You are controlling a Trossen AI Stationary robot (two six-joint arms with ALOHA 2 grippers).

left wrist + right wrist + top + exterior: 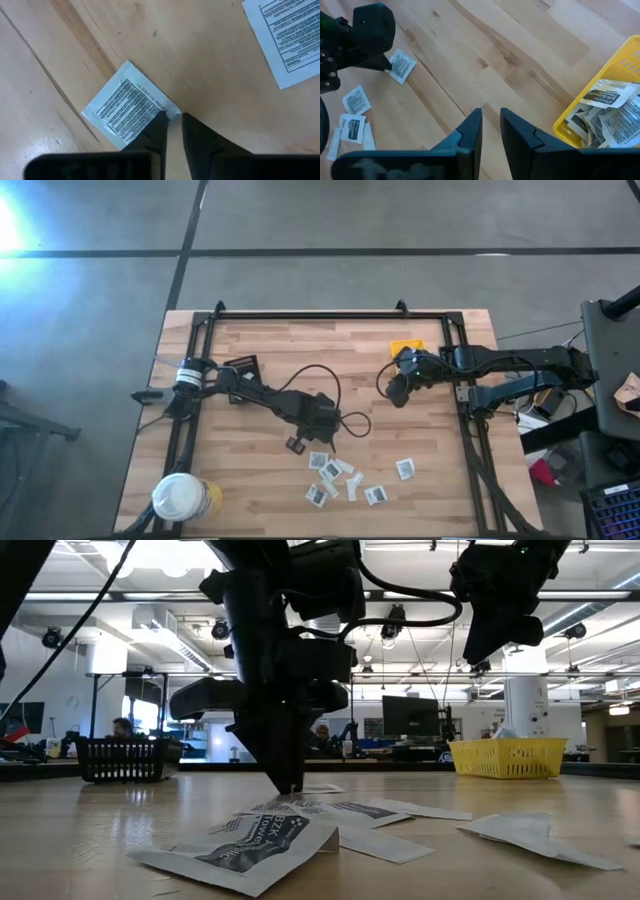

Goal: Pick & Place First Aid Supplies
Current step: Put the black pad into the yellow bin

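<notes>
Near the worktop's (270,350) middle, the left claw (172,116) is lowered tip-down onto one white packet (127,107), its fingers drawn narrow with only a slit between them, set at that packet's near corner. Whether the corner is actually pinched cannot be told; the packet lies flat on the wood. The packet sits to the left of the fingertips, its printed face up and its edges diagonal to the finger line, so any lift turns on catching that corner. The left arm reaches in from the left edge, folded low, with the wrist pitched steeply downward. Just beyond it lies the remaining scatter of packets (335,478), toward the front edge. The right claw (491,120) hangs above bare wood beside the yellow bin (600,112), which already holds several packets; its fingers stand narrow and carry nothing. The right arm extends from the right side, held level. The left arm is plainly nearer the loose supplies. A white-lidded tub (180,498) stands at the front-left corner.
</notes>
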